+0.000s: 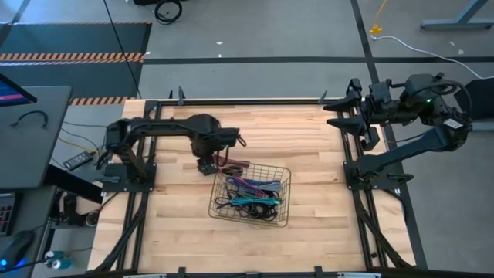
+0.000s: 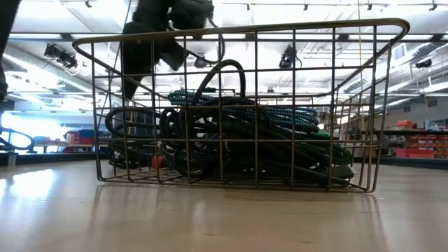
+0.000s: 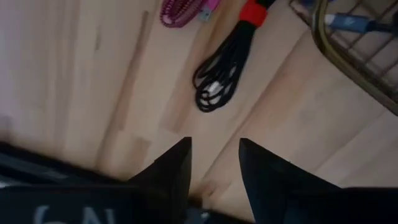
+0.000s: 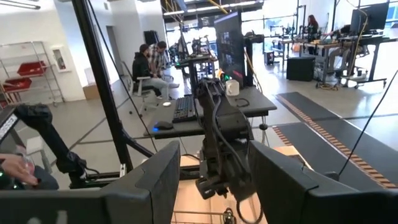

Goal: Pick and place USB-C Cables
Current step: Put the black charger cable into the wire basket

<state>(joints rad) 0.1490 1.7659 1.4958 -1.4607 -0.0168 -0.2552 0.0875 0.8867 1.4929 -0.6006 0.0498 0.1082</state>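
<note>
Wire mesh basket [image 1: 285,179] sitting centre of light wooden table [image 1: 312,154], fills most of low view. Grey floor beyond, orange-black hazard tape [image 1: 73,56] upper left. Dark desk [image 1: 27,135] at left edge with remote [image 1: 79,161] beside it. Right wrist view: seated people [image 4: 149,67] upper left, monitor [image 4: 229,43] and keyboard [image 4: 185,107] on a desk, red bins [image 4: 25,68] on shelf at left.

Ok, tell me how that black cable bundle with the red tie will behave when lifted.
The black cable bundle is held by a red tie, so it should lift together. Its loose loops look floppy and may sag. The open left pincer hovers above it.
</note>
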